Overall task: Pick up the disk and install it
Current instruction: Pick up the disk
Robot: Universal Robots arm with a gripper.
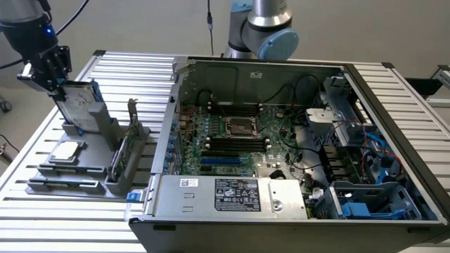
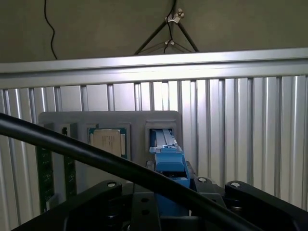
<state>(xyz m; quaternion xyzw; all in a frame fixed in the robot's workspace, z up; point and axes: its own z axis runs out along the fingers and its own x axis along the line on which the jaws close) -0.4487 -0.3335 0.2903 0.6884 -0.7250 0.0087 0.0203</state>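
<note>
**Tool [image 1: 58, 87] pinching the disk [image 1: 76, 105], at ten o'clock in the exterior view.**
The jaws are pressed onto the disk's upper edge. The disk stands upright at its slot in the grey rack [image 1: 67, 185] on the tabletop [image 1: 42, 221], probably so that it can slide straight out. It has not cleared the slot. Count: one disk, one square chip [image 1: 65, 151], one green card [image 1: 119, 155] and one open computer case [image 1: 281, 68], at three o'clock from the rack.

Open computer case [image 1: 254, 77] (beside grey rack [image 1: 105, 126])
</note>
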